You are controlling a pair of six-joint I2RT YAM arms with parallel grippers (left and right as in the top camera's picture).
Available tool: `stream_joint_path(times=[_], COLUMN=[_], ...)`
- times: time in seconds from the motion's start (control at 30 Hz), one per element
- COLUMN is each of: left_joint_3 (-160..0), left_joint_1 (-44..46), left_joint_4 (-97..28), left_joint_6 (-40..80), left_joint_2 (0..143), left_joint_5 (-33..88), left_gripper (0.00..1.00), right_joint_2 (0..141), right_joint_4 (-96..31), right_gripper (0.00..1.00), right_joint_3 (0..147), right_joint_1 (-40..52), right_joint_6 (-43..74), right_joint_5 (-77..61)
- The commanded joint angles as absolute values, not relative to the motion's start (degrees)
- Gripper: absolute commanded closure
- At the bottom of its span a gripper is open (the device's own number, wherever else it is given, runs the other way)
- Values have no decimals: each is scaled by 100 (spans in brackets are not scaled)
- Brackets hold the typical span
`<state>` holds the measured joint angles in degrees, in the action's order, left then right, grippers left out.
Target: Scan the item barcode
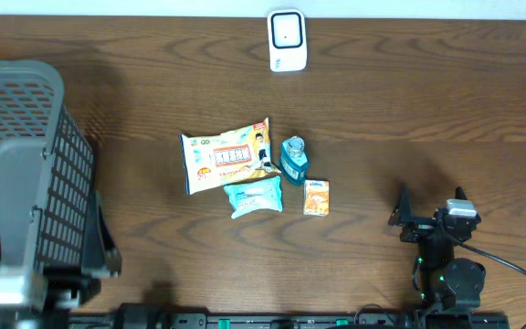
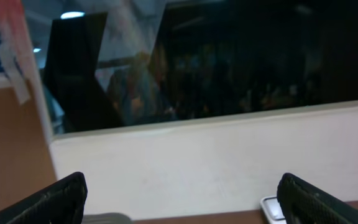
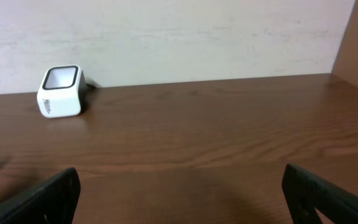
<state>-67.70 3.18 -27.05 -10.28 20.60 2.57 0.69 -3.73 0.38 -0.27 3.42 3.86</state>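
The white barcode scanner (image 1: 287,40) stands at the table's far edge; it also shows in the right wrist view as the scanner (image 3: 59,91) and partly in the left wrist view as the scanner (image 2: 270,210). Mid-table lie a yellow snack bag (image 1: 226,158), a teal bottle (image 1: 293,160), a pale wipes pack (image 1: 254,196) and a small orange box (image 1: 316,196). My right gripper (image 1: 430,205) (image 3: 182,183) stands open and empty, right of the items. My left gripper (image 2: 182,190) is open, empty, facing the wall.
A grey mesh basket (image 1: 57,155) fills the left side of the table, with my left arm (image 1: 12,274) at its near end. A white wall (image 3: 179,37) backs the table.
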Motion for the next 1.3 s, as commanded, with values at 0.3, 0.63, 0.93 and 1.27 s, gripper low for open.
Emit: stream_joint_path(times=[0.3,0.63,0.93,1.27], left_joint_3=[-6643,-6643,-6469,-6458], left_joint_1=[27,152,399,836], left_joint_4=[-3177,-3201,-3210,-3210], left_joint_6=[-626,-628,-633,-635], left_joint_2=[840,687,172,19], left_joint_5=[1651,1649,1647,1632], left_gripper=[2,2,2,2], right_joint_2=[49,49,49,126], right_joint_4=[-392,-392,-414,-301], right_gripper=[1,1,1,1], right_joint_3=[30,30,30,30], right_joint_1=[10,10,10,10], right_joint_6=[294,294,985,4010], right_joint_5=[397,397,-272,-1649])
